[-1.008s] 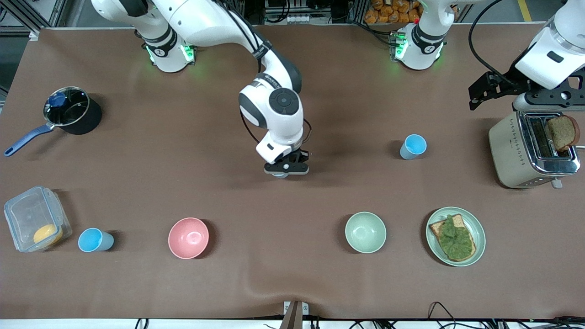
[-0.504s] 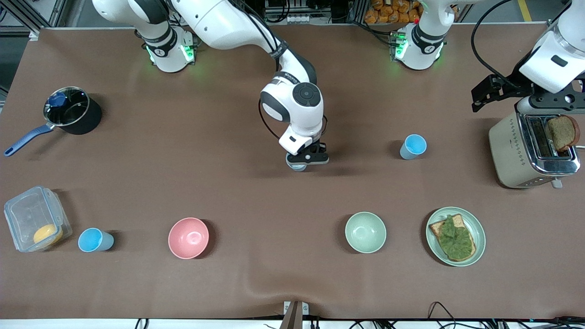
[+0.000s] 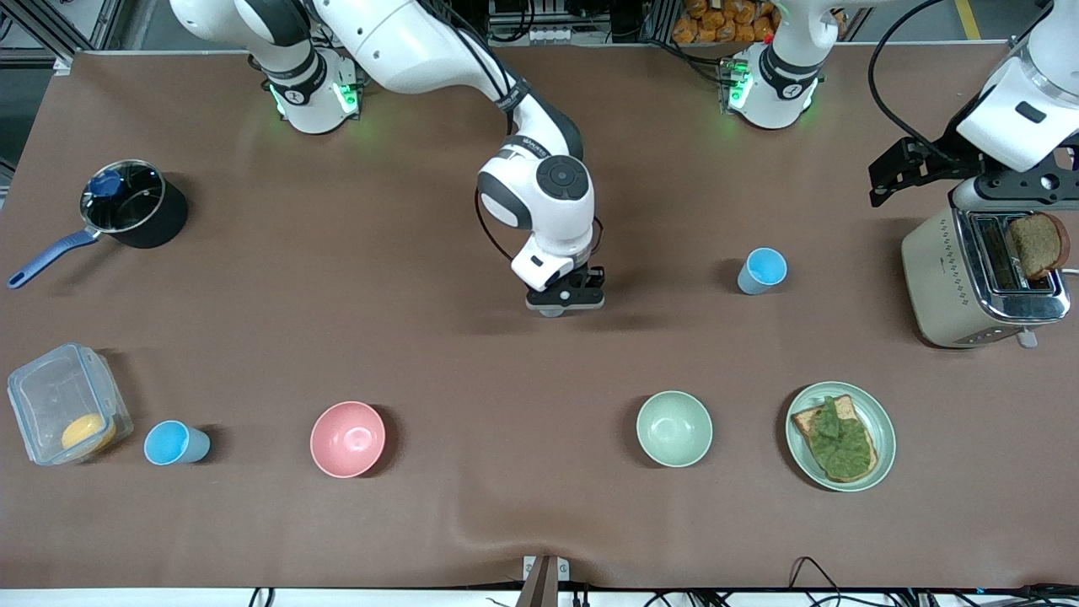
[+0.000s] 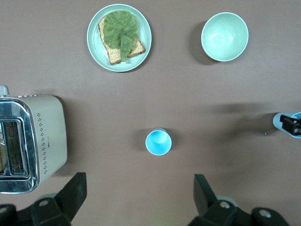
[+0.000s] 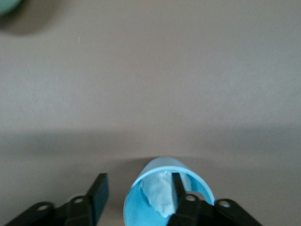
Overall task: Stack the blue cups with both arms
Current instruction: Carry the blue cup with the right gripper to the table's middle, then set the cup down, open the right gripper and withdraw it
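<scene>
Three blue cups show. One (image 3: 763,271) stands upright by itself near the toaster and also shows in the left wrist view (image 4: 158,142). One (image 3: 174,443) stands beside the plastic box. The third (image 5: 167,195) is at mid table under my right gripper (image 3: 563,303), with only a sliver of it (image 3: 552,313) showing in the front view. My right gripper (image 5: 136,193) is open. One finger (image 5: 178,188) is inside this cup and the other (image 5: 98,193) is outside, apart from its wall. My left gripper (image 4: 139,193) is open and empty, high over the toaster's edge (image 3: 1011,187).
A toaster (image 3: 982,278) with bread stands at the left arm's end. A plate (image 3: 877,413) with toast and a pale green bowl (image 3: 674,428) lie nearer the camera. A pink bowl (image 3: 347,438), a plastic box (image 3: 63,403) and a pot (image 3: 135,202) are toward the right arm's end.
My right gripper moved toward the left arm's end, and the cup under it moved along. In the last half second the gripper kept moving. My left arm barely moved.
</scene>
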{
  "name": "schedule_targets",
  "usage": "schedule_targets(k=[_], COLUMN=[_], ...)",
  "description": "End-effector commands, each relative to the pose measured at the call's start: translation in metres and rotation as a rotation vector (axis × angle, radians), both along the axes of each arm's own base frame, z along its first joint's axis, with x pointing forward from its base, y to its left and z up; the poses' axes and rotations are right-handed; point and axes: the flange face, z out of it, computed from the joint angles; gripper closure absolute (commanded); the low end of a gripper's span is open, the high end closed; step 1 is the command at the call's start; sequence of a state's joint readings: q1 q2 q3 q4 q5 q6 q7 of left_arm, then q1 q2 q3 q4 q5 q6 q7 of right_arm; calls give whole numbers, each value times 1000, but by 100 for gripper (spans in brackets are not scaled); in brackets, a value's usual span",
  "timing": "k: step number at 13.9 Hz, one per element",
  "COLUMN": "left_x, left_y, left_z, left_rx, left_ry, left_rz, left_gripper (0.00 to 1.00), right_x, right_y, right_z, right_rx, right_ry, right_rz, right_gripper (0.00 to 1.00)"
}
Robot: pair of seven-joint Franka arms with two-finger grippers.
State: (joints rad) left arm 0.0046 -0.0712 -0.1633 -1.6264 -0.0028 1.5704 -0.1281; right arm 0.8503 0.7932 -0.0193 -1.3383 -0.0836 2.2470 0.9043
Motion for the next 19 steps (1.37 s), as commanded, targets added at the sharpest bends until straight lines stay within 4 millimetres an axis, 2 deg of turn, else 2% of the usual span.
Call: schedule_targets(k=[1, 2, 3, 4, 6, 7, 8, 10, 11, 12, 13, 15, 18, 19], left_x=[4, 4, 5, 10, 15, 15, 17, 18, 17, 17, 20, 23, 29, 29], left_y=[-3, -9, -10, -17, -12, -9, -8, -11, -16, -14, -12, -8, 1, 2], left_z=[-2, -3, -4, -14, -18, -23, -27, -27, -27, -28, -32, -36, -43, -42], left_rx=[-25, -25, -31, -27, -29, -21, -19, -20, -18, -18, -18, -18, 8, 9], left_ry=[1, -2, -3, 10, 14, 24, 32, 32, 32, 33, 41, 49, 51, 50], left_rz=[9, 1, 1, -9, -1, 2, 3, -3, -12, -9, -6, 3, 13, 15], left_gripper=[0, 0, 0, 0, 0, 0, 0, 0, 0, 0, 0, 0, 0, 0], right_x=[8, 13, 18, 26, 40, 49, 63, 76, 83, 87, 91, 93, 100, 100], right_y=[-10, -19, -38, -65, -133, -162, -202, -254, -288, -324, -350, -381, -433, -438], right_z=[51, 79, 114, 145, 203, 224, 241, 261, 269, 270, 274, 284, 295, 295], right_rx=[60, 128, 138, 110, 41, 42, 47, 44, 35, 0, -19, -41, -40, -42], right_ry=[51, 101, 137, 165, 230, 236, 245, 240, 225, 205, 198, 186, 172, 177], right_rz=[-73, -129, -159, -160, -134, -138, -157, -83, -71, -66, -21, 86, 121, 141], right_gripper=[0, 0, 0, 0, 0, 0, 0, 0, 0, 0, 0, 0, 0, 0])
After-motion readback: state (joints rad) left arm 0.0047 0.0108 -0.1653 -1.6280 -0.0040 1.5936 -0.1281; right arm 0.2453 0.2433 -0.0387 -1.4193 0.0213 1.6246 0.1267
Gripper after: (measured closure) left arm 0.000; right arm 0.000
